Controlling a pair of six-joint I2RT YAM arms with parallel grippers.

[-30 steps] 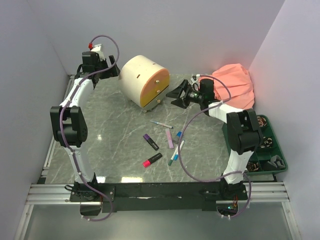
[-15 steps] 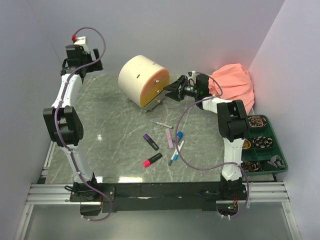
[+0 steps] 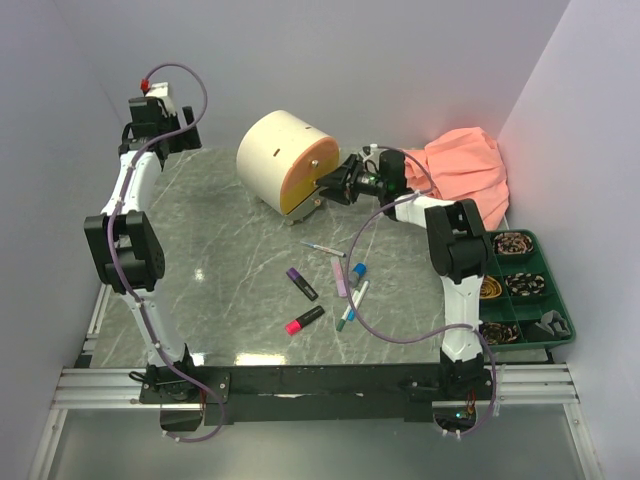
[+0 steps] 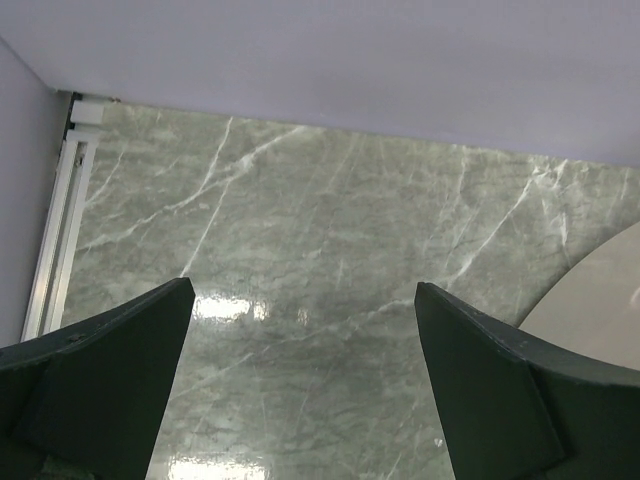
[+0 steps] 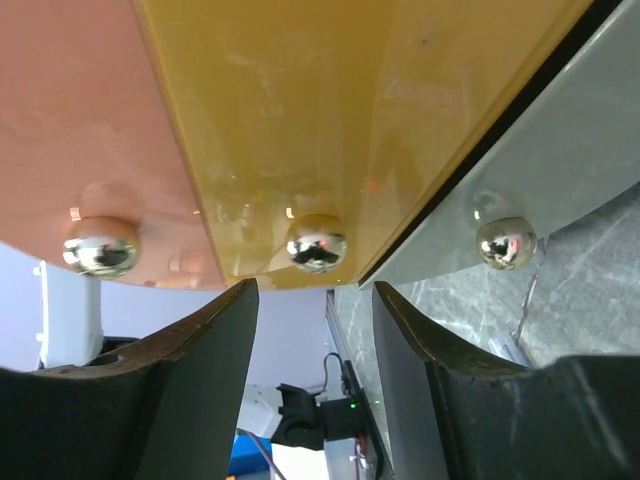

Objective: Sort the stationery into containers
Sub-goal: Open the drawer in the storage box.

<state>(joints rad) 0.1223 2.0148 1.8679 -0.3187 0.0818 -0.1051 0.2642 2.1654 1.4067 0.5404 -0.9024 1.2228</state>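
The cream drum cabinet lies at the back centre, its peach drawer and yellow drawer facing right. My right gripper is open just in front of the drawer faces; in the right wrist view the gripper stands just short of the yellow drawer's shiny knob, apart from it. The stationery lies mid-table: a purple highlighter, a pink-black highlighter, a lilac marker, a thin white pen, and blue-capped pens. My left gripper is open and empty over bare marble at the far left back corner.
A peach cloth is bunched at the back right. A dark green compartment tray with small items stands at the right edge. Walls close in on three sides. The cabinet's cream edge shows at the right of the left wrist view.
My right gripper has moved left from near the cloth up to the cabinet's drawer fronts. My left arm has swung away from the cabinet to the far left back corner.
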